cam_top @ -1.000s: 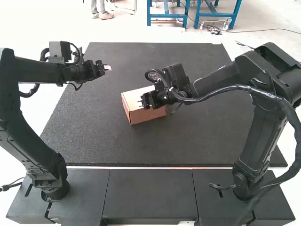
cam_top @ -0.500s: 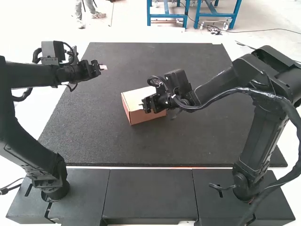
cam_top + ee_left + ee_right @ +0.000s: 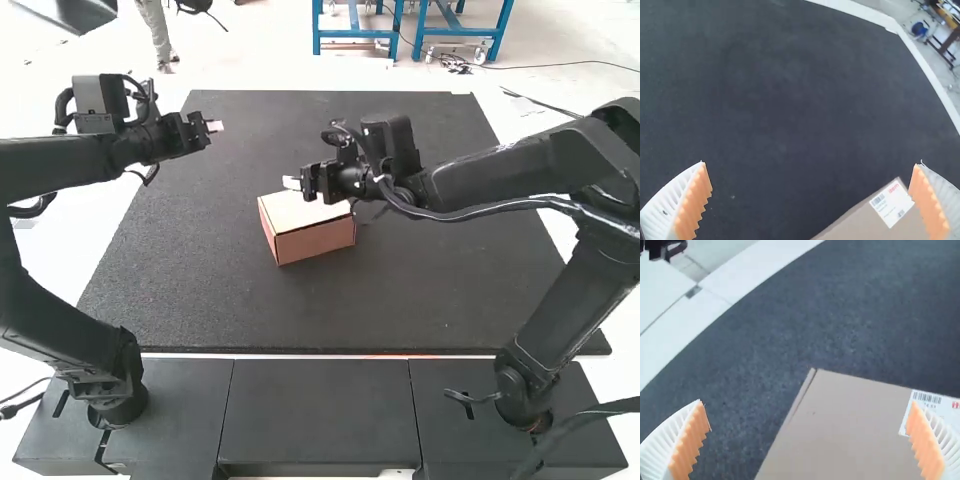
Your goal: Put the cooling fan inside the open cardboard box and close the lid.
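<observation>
High view, cardboard box (image 3: 305, 228): sits on the black mat (image 3: 200, 270), a little left of the mat's middle, between the two arms and closer to the right one.
Box long axis: runs left to right across the mat, slightly skewed, so the right end lies a bit farther from the arm bases than the left end. One long side faces the arm bases and one short end faces the left arm.
Box top: flat and shut. The right wrist view shows plain brown card with a white label (image 3: 926, 401) near one corner.
Right end effector (image 3: 298, 181): hangs over the box's far top edge, with the right arm stretched in low from the right. In the right wrist view its white ribbed fingers (image 3: 682, 442) with orange pads stand wide apart, the box top lying between and below them, and nothing is held.
Left end effector (image 3: 210, 127): held over the mat's far left part, well apart from the box, pointing right. In the left wrist view its fingers are spread wide and hold nothing, with bare mat and one labelled box corner beneath.
Arm bases: stand on dark panels (image 3: 320, 415) at the near edge.
</observation>
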Tool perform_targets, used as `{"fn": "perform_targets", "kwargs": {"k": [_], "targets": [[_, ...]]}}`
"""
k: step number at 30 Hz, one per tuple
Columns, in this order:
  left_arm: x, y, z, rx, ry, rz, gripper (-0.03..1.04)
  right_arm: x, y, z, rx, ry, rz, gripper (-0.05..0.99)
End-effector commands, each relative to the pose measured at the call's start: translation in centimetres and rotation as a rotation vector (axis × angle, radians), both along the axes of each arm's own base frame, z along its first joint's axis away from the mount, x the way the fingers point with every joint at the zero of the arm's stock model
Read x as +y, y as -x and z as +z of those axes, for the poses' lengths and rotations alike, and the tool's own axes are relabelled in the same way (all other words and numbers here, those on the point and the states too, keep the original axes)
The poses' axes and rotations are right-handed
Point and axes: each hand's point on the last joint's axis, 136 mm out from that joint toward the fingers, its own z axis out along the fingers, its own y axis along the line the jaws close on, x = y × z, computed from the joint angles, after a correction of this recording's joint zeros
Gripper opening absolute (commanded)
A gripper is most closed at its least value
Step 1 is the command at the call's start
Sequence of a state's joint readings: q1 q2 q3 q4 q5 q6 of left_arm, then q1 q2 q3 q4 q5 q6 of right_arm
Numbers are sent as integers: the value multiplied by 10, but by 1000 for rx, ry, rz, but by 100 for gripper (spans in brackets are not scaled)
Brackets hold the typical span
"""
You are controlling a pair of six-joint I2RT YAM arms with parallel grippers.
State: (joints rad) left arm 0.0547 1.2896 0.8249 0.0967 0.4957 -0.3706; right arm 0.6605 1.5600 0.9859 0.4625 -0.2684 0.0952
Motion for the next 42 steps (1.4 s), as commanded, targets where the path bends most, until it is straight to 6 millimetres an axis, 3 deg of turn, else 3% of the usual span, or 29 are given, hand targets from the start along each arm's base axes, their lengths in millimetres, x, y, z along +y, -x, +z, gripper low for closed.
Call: {"fn": "perform_targets", "kwargs": {"k": [1, 4, 8, 12, 19, 22, 32, 42], "targets": [[7, 8, 19, -75, -40, 39, 93, -29, -22, 34, -61, -42, -135, 91], [23, 17, 30, -147, -116, 126, 93, -62, -27, 38, -121, -9, -239, 91], [43, 36, 53, -306, -212, 258, 94, -116, -33, 64, -325, 11, -442, 91], [45, 60, 70, -451, -254, 334, 96, -150, -21, 79, -498, 37, -527, 91], [40, 86, 66, -529, -285, 366, 96, -227, 13, 103, -642, 9, -714, 91], [40, 92, 60, -537, -285, 377, 96, -251, 20, 102, -673, 39, -775, 91], [53, 122, 52, -618, -322, 444, 96, -298, 49, 94, -771, 81, -902, 91], [57, 150, 58, -705, -310, 468, 96, -304, 77, 73, -800, 66, -907, 91]]}}
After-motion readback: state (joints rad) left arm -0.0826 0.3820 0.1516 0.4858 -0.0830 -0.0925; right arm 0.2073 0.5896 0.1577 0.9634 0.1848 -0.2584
